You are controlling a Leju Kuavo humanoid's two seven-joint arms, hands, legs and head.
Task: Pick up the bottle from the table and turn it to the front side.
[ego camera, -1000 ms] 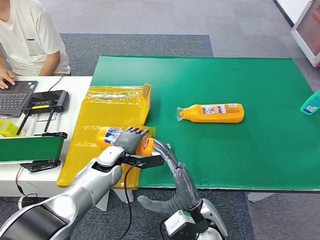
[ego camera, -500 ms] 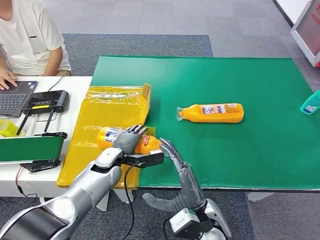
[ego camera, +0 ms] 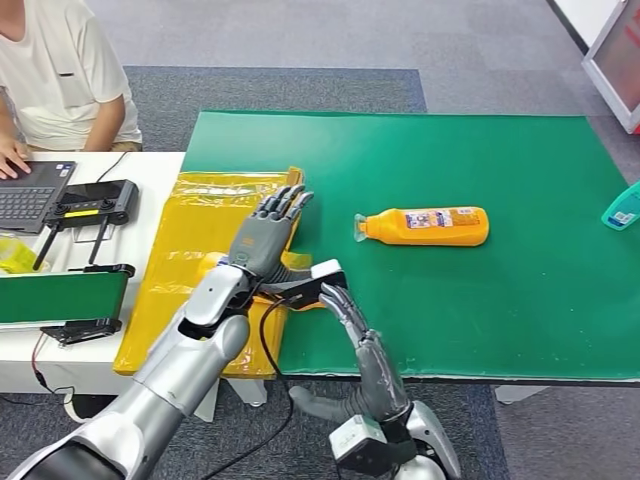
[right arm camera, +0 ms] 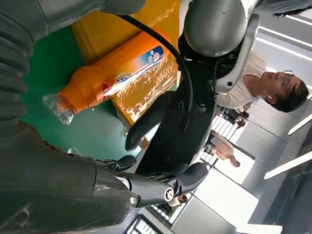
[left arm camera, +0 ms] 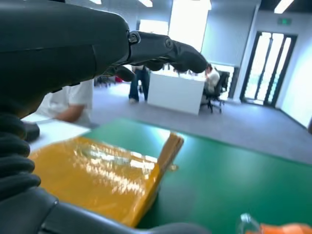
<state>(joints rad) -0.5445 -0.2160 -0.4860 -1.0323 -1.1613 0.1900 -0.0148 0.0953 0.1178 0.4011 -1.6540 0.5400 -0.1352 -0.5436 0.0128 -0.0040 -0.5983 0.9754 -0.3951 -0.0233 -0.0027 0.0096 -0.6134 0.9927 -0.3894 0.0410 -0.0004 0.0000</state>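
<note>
An orange bottle (ego camera: 424,226) with a clear cap lies on its side on the green mat (ego camera: 490,310), cap toward my left. A second orange bottle (right arm camera: 110,73) lies by the yellow plastic bag (ego camera: 204,215); in the head view my left wrist covers most of it. My left hand (ego camera: 268,228) hovers above the bag with its fingers stretched forward and holds nothing. My right hand (ego camera: 355,335) reaches up over the table's front edge near the second bottle's cap, fingers extended and empty. The left wrist view shows the left hand's fingers (left arm camera: 165,48) over the bag (left arm camera: 99,175).
A person sits at the white table (ego camera: 162,175) on the left with a laptop (ego camera: 26,195). A black controller (ego camera: 94,200) and a small green belt unit (ego camera: 64,295) lie there too. A teal bottle (ego camera: 623,210) pokes in at the mat's right edge.
My left hand has lifted off the near bottle and swung forward over the bag, fingers now straight. My right hand has stayed near the table edge, shifting slightly.
</note>
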